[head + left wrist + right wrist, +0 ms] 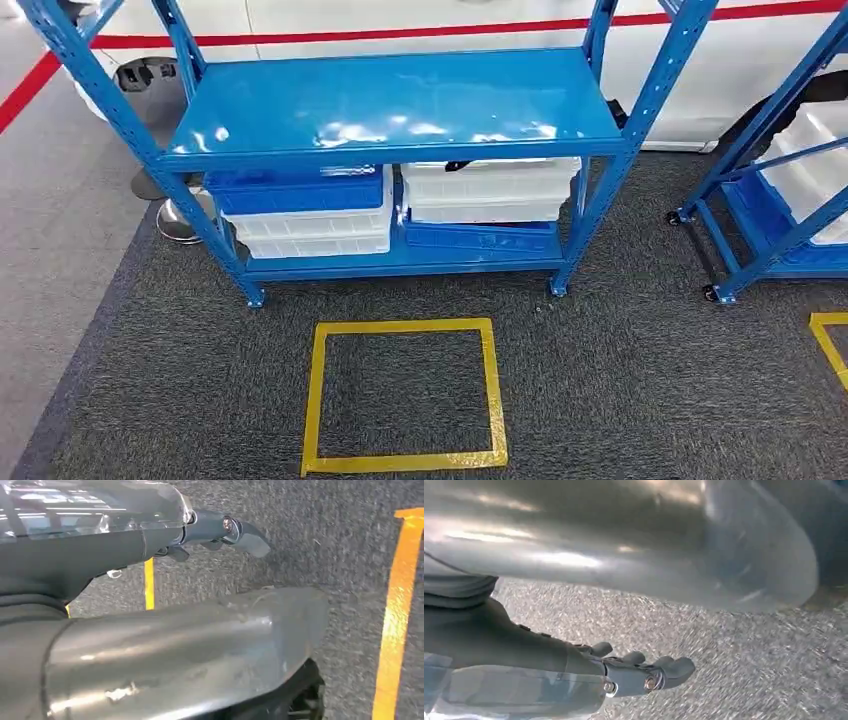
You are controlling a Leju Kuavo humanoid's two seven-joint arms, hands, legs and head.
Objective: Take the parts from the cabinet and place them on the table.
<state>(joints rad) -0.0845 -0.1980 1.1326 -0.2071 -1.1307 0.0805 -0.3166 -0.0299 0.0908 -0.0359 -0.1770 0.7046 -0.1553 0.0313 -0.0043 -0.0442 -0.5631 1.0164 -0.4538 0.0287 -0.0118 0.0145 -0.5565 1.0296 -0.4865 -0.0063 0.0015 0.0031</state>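
Observation:
The blue cabinet [400,105] stands in front of me in the head view, its upper shelf bare and glossy. On the lower shelf a blue bin [295,190] sits on a white bin [315,235] at the left. At the right, stacked white bins [490,190] rest on a flat blue bin [480,237], and something dark [480,163] pokes from the top one. My left hand [220,530] hangs over the carpet, fingers stretched out, holding nothing. My right hand [644,672] hangs the same way, also with nothing in it.
A yellow tape square [400,395] marks the dark carpet before the cabinet. A second blue rack [790,180] with white bins stands at the right, beside another tape corner [830,340]. A round metal base [178,222] sits by the cabinet's left leg.

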